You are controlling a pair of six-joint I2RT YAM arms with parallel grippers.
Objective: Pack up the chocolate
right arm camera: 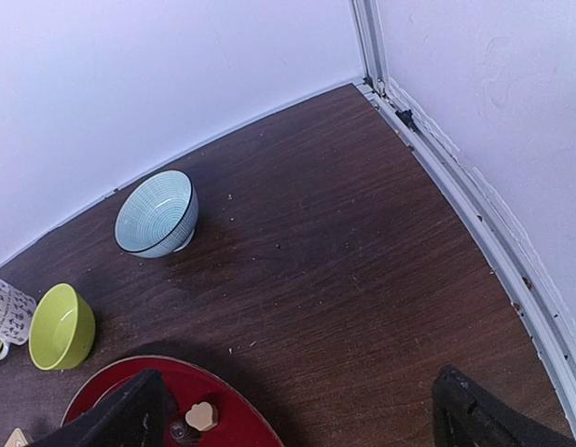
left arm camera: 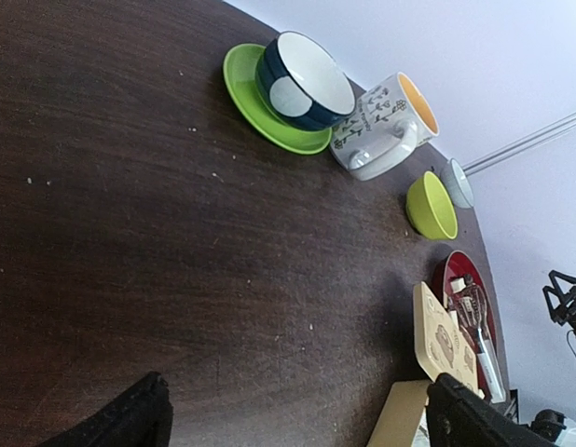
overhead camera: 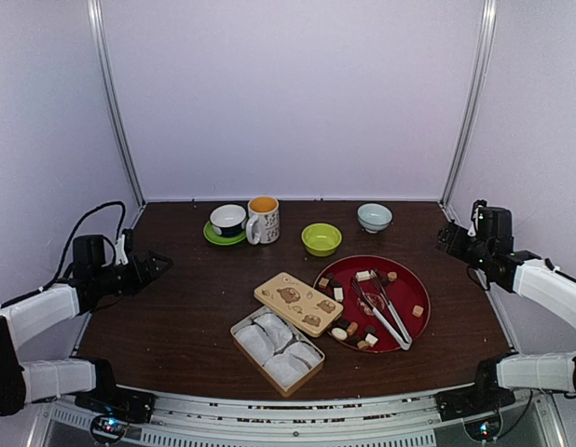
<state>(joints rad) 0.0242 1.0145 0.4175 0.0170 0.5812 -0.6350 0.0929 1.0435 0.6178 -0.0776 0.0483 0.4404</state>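
While the chocolate lies scattered over a red plate right of centre in the top view, both grippers hang well apart from it at the frame's side edges. Most pieces sit along the plate's left and lower rim, a few lie near its top, and one tan cube sits alone at the right. Tongs lie across the plate's middle among the pieces, running toward its lower right rim.

Just left of the plate lies a lid printed with bears, its right end at or over the rim; I cannot tell which. Below the lid a box holds white liners, close to the table's bottom edge.

Bare table fills the space left of the box and a narrower strip right of the plate. Along the back stand a cup on a saucer, a mug, a green bowl near the plate's top rim, and a pale bowl.

The left gripper at the left edge has its fingers spread wide and holds nothing. The right gripper at the right edge, near the corner rail, is likewise spread wide and empty.
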